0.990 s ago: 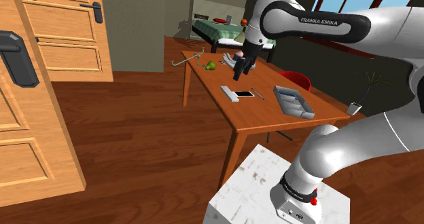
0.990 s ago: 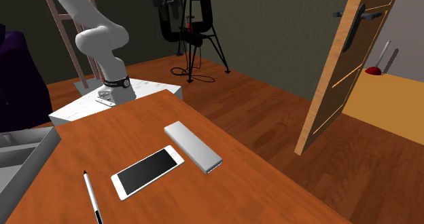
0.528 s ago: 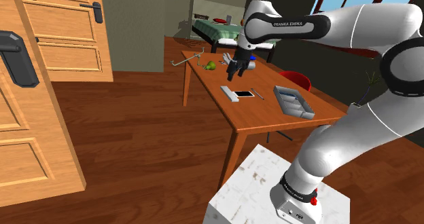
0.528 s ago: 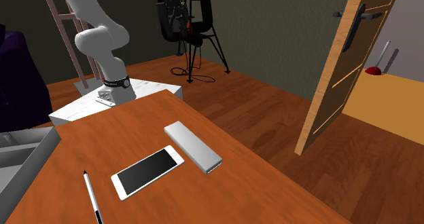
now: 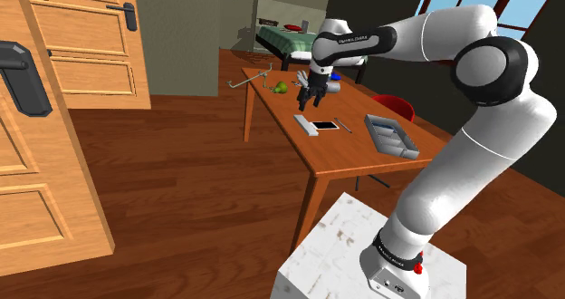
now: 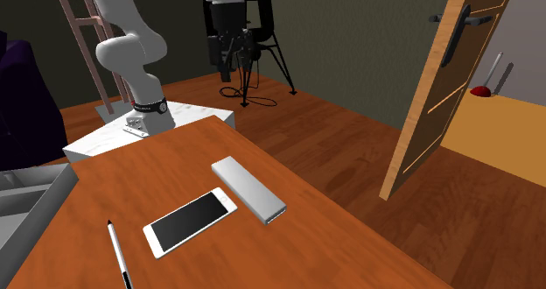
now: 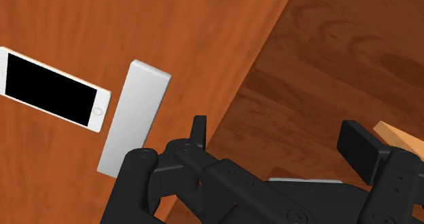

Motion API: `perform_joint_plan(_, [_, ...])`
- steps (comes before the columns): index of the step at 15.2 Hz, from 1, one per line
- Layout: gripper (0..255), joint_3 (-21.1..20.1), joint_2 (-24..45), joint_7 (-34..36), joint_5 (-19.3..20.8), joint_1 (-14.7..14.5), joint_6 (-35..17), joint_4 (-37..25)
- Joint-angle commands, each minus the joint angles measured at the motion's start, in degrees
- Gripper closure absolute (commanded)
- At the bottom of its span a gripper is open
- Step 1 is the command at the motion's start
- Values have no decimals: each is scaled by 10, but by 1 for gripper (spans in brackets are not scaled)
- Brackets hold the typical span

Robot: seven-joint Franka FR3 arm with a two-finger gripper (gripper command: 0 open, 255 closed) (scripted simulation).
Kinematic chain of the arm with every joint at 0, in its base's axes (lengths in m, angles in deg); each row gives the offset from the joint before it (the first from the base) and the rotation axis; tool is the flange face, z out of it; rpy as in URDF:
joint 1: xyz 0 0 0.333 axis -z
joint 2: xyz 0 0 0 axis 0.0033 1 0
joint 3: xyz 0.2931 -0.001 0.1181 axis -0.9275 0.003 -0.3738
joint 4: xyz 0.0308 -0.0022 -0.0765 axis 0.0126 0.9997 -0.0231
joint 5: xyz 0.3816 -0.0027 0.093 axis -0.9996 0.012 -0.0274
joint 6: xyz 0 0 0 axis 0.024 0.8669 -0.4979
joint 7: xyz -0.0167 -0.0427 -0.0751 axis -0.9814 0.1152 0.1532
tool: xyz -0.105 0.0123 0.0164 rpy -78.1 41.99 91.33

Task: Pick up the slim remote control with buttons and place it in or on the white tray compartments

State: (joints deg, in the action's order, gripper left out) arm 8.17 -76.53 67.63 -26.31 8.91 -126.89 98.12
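Shoulder view: wooden table on wood floor, panelled door nearby; fingers spread, empty, above grey remote.

The remote control is a slim, long bar, drawn in plain light grey. It lies flat on the wooden table, near the table's long edge and almost parallel to it. A white phone lies just beside it, not touching. The tray is a greyish, long rectangle with low walls and dividers inside. It rests flat on the same table, well apart from the remote control, on the far side of the phone.
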Motion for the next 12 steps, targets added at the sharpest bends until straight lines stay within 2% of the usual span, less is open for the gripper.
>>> perform_joint_plan(1, [0, 12, 39, -9, -9, 8, -8, -25])
perform_joint_plan(12, [0, 50, 264, -50, -79, 65, -16, -202])
